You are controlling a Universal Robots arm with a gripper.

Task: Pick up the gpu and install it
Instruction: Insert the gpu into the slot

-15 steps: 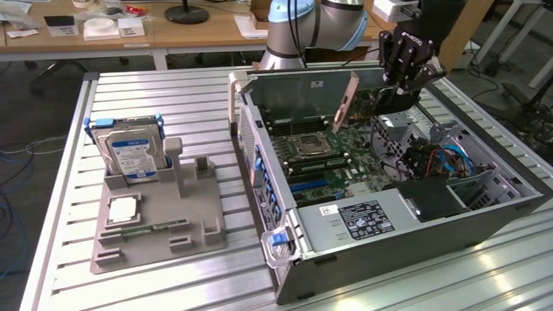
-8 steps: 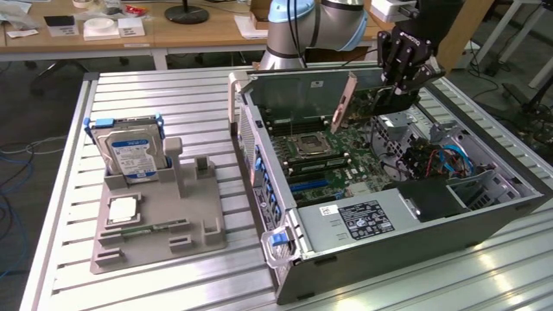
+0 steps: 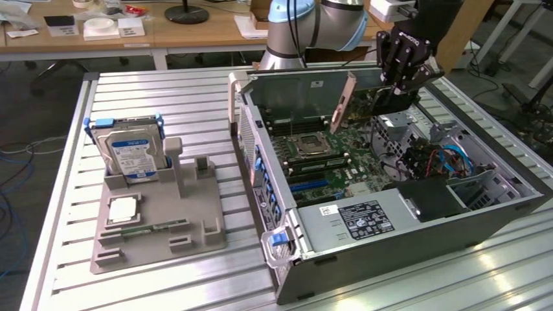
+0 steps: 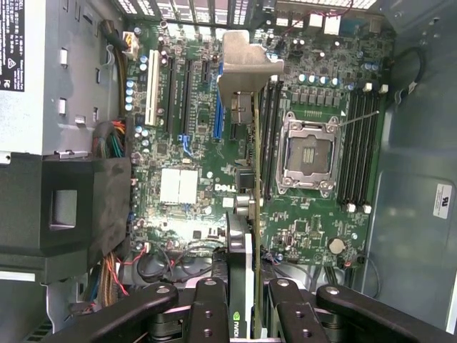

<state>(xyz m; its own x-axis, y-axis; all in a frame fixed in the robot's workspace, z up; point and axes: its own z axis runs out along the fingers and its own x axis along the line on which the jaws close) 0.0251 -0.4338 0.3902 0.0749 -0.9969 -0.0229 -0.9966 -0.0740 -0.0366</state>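
Observation:
The gpu [image 3: 361, 107] hangs above the open computer case [image 3: 501, 194], held edge-down over the motherboard [image 3: 328, 162]. Its silver end bracket [image 3: 343, 103] points toward the exterior view's left. My gripper [image 3: 393, 100] is shut on the card's other end. In the wrist view the gpu [image 4: 251, 214] is seen edge-on between my two black fingers [image 4: 207, 314], with its bracket [image 4: 246, 68] farthest from the gripper [image 4: 246, 318]. The card floats over the board between the blue slot [image 4: 219, 107] and the memory slots beside the CPU socket [image 4: 307, 153]. It is not seated in any slot.
A grey fixture [image 3: 164, 227] on the slatted table holds a silver hard drive [image 3: 129, 155] and a narrow memory stick [image 3: 160, 228]. Inside the case sit the power supply [image 3: 359, 220], a black shroud [image 4: 78, 207] and coloured cable bundles [image 3: 441, 162]. Desks stand behind.

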